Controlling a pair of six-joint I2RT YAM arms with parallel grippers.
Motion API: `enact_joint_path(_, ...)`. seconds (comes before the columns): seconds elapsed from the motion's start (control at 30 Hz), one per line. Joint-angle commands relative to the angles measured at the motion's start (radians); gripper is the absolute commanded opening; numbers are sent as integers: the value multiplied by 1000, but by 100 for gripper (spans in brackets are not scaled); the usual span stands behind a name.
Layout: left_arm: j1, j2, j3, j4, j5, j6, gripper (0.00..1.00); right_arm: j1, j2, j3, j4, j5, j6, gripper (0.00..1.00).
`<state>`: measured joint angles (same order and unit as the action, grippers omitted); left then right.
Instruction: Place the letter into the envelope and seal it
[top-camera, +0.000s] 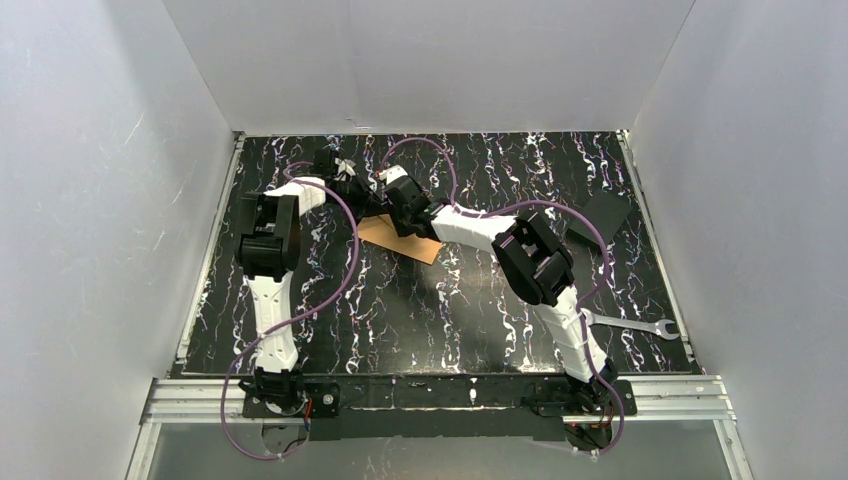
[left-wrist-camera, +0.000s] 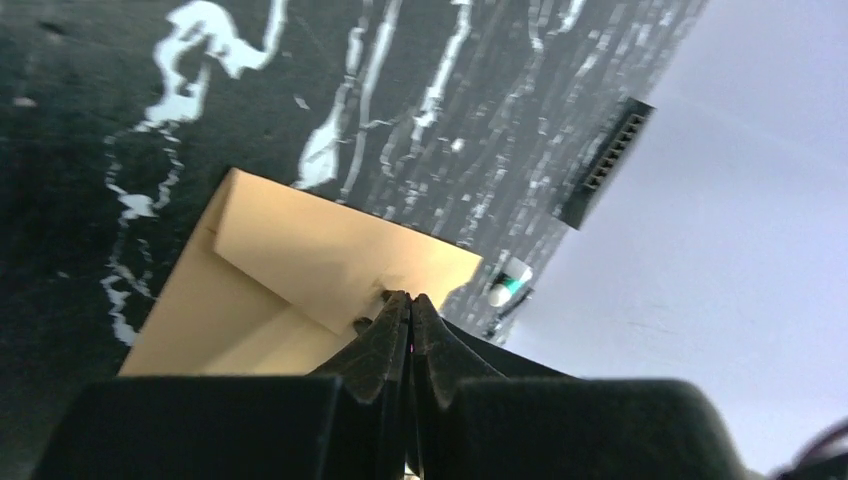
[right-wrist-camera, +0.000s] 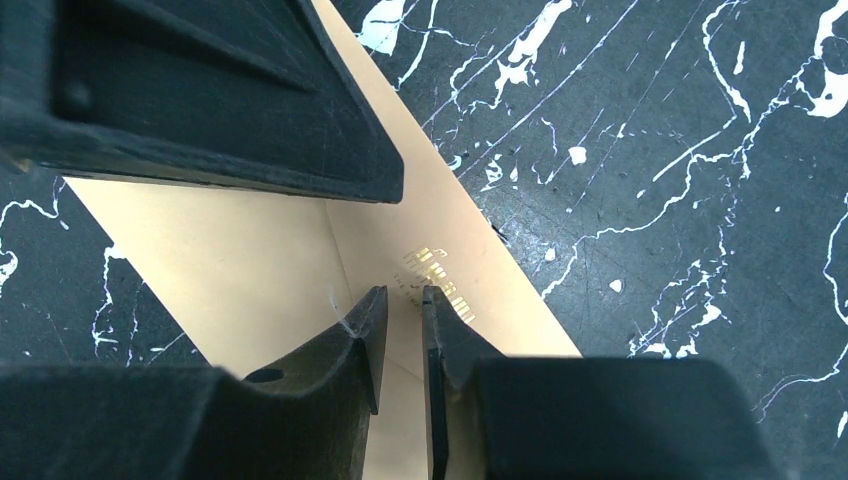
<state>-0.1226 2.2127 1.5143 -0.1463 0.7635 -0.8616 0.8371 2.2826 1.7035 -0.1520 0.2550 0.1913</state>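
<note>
My left fingers (left-wrist-camera: 385, 345) are pressed shut, tips at the flap point of the envelope (left-wrist-camera: 290, 260), which lies flat on the counter (right-wrist-camera: 680, 120). My right fingers (right-wrist-camera: 360, 345) stand slightly apart, gripping nothing, over its gold print (right-wrist-camera: 440, 275), too small to read.

envelope (top-camera: 420, 247) on table (top-camera: 400, 320), wrench (top-camera: 640, 326) right

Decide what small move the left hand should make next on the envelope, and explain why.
Probably press the shut left hand down and rub along the flap: its tips rest at the flap's point, the flap looks folded shut on the envelope, and no letter shows outside.
</note>
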Motion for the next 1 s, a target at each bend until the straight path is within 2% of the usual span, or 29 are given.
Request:
enact_joint_path(0.0,-27,43,65,-251,-109,164,0,-7,110,-92,-215,-64,-12,28)
enact_joint_path(0.1,-27,92,88,-360,-179,211,0,-7,79,-118,-170,-83,-49,29)
enact_joint_path(0.27,-26,119,127,-425,-245,264,0,-15,7,-117,-149,-101,-103,30)
enact_joint_path(0.37,-26,137,167,-470,-269,291,0,-27,-2,-58,-137,-161,-113,31)
enact_joint_path(0.67,-26,184,230,-531,-257,330,0,-27,105,80,-93,-199,-160,28)
enact_joint_path(0.87,-25,201,237,-539,-234,331,0,-26,122,41,-58,-189,-187,27)
enact_joint_path(0.97,-6,219,232,-521,-159,304,0,-21,122,-6,-53,-187,-224,26)
